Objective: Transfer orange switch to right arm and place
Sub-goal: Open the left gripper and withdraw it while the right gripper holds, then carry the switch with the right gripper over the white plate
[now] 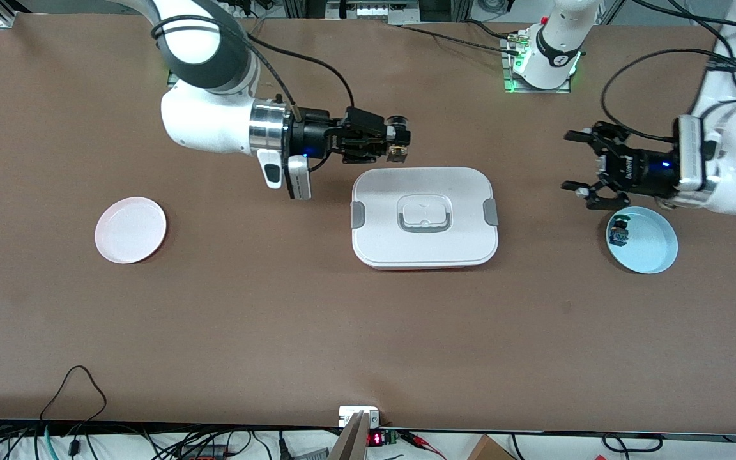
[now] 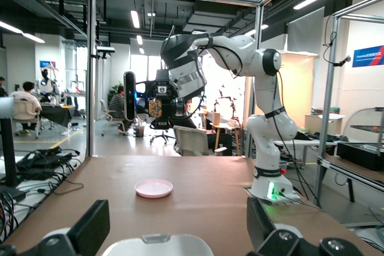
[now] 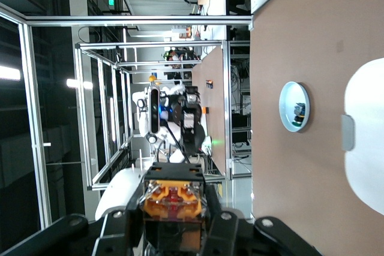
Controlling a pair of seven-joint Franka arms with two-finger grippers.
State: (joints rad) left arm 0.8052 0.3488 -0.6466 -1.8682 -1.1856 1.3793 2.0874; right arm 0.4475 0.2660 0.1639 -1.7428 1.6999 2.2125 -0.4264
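**Orange switch held in the right gripper above the tabletop**

The right gripper (image 1: 400, 144) is clamped on the orange switch (image 1: 397, 151), holding it in the air high over the tabletop (image 1: 317, 332) beside the edge of the white lidded box (image 1: 425, 217) that faces the robots' bases. In the right wrist view the switch (image 3: 174, 208) sits squarely between the two fingers (image 3: 225, 223), its orange-amber parts and dark body both visible. In the left wrist view the same switch (image 2: 156, 108) shows as a small amber patch in the right gripper (image 2: 161, 107).

The left gripper (image 1: 575, 161) hangs with its fingers spread wide and nothing between them, over the tabletop just beside the light blue plate (image 1: 652, 246) at the left arm's end of the table. On that plate, close to its rim, lie small dark parts (image 1: 618, 233); one seems to have a green cap and a blue body, but they are too small to be sure.

The white box lies in the middle of the table, with a grey latch at each short end and a recessed grey handle (image 1: 424, 213) in its lid. It stands between the two plates. The pink plate (image 1: 130, 230) lies toward the right arm's end, well apart from the box and from the right gripper, with bare tabletop around it. A loop of black cable (image 1: 77, 390) rests at the edge nearest the front camera.
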